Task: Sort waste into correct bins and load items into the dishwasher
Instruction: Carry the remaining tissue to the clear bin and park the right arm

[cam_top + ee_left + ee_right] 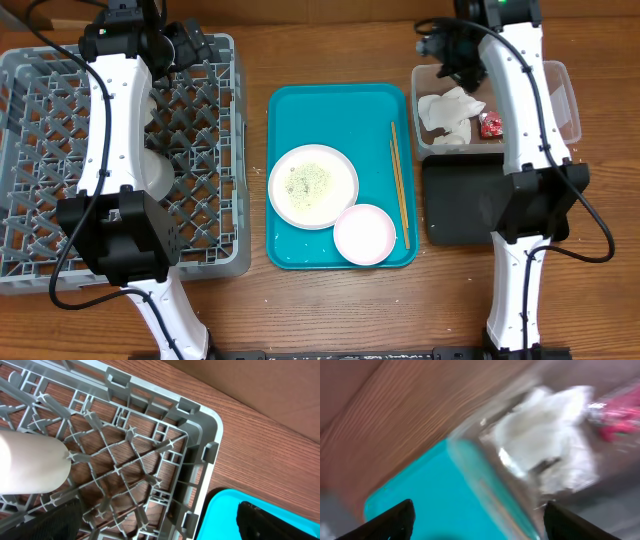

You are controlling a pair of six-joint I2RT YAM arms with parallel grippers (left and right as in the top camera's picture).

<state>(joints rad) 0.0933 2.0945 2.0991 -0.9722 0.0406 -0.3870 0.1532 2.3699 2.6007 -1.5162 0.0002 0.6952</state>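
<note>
The grey dish rack (215,215) stands at the left. A white cup (30,465) lies in it near its far right corner (200,415). My left gripper (195,45) hovers over that corner, open and empty (157,520). A white plate (313,186) with pale rice grains and a small pale bowl (364,234) sit on the teal tray (300,110). The clear tub (565,95) at the far right holds the crumpled napkin (447,110) and red wrapper (491,124); both show blurred in the right wrist view (540,435) (617,422). My right gripper (440,50) is open and empty (477,515) near the tub's left edge.
Chopsticks (399,185) lie along the right side of the teal tray. The black tray (455,200) sits in front of the clear tub, partly under my right arm. More white dishware (158,172) shows in the rack under my left arm.
</note>
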